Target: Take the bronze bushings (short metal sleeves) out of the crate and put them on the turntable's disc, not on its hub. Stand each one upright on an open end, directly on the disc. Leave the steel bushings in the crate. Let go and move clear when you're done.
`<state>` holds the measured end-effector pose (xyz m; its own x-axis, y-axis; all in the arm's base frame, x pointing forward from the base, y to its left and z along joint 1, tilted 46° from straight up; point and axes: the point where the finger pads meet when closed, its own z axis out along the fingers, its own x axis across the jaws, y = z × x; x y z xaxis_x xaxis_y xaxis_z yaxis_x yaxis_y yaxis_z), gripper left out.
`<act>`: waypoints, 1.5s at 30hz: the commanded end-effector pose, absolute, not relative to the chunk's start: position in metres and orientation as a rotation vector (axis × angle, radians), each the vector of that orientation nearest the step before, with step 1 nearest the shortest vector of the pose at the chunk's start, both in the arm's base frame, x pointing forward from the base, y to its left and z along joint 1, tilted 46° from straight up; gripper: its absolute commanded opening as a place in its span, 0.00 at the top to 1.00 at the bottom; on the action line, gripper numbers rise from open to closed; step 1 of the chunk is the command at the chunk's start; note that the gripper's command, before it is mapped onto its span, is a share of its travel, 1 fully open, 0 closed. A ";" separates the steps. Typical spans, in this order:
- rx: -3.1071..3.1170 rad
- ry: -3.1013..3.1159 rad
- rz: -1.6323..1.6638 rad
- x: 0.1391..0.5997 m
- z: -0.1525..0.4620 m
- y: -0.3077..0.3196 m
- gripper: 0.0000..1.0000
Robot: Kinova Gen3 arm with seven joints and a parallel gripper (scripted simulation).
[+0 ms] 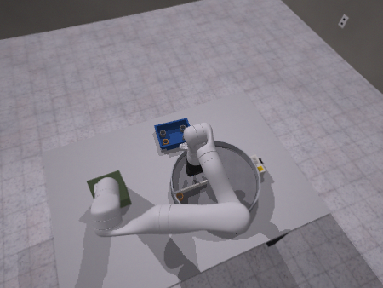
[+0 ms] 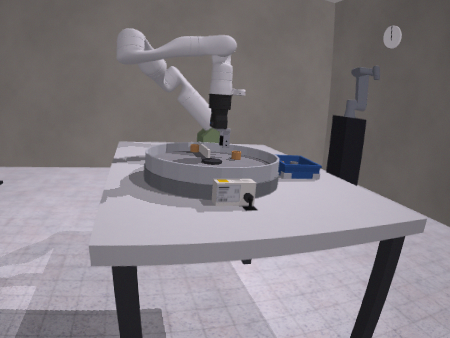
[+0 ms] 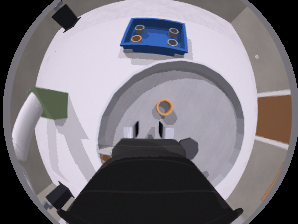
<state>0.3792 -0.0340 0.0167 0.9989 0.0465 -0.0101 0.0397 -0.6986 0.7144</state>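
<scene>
My gripper [image 2: 225,145] [image 3: 148,127] is open and empty, low over the turntable's disc [image 1: 240,168] [image 3: 205,102]. In the top view its fingertips show just below its black body. A bronze bushing [image 2: 236,155] [image 3: 164,107] stands upright on the disc, just beyond the fingers in the wrist view. Another bronze bushing [image 1: 180,193] [image 2: 194,148] is on the disc across the pale bar, partly hidden in the wrist view. The blue crate [image 1: 173,146] [image 2: 300,173] [image 3: 155,50] holds a bronze bushing [image 1: 165,141] [image 3: 136,38] and grey steel-looking bushings [image 3: 140,29] [image 3: 173,32] [image 3: 172,42]. The hub [image 2: 212,161] [image 3: 189,148] is dark.
A raised rim [image 1: 259,183] [image 2: 170,162] surrounds the disc. The pale bar [image 1: 192,187] [image 2: 204,150] crosses part of it. A white control box [image 1: 258,164] [image 2: 234,192] stands outside the rim. A green block [image 1: 124,197] [image 3: 54,103] is near the arm's base.
</scene>
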 end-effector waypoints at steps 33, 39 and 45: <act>2.342 0.071 0.024 0.381 0.033 -0.018 0.23; 2.342 0.071 0.024 0.381 0.033 -0.018 0.23; 2.344 0.068 0.025 0.382 0.035 -0.015 0.23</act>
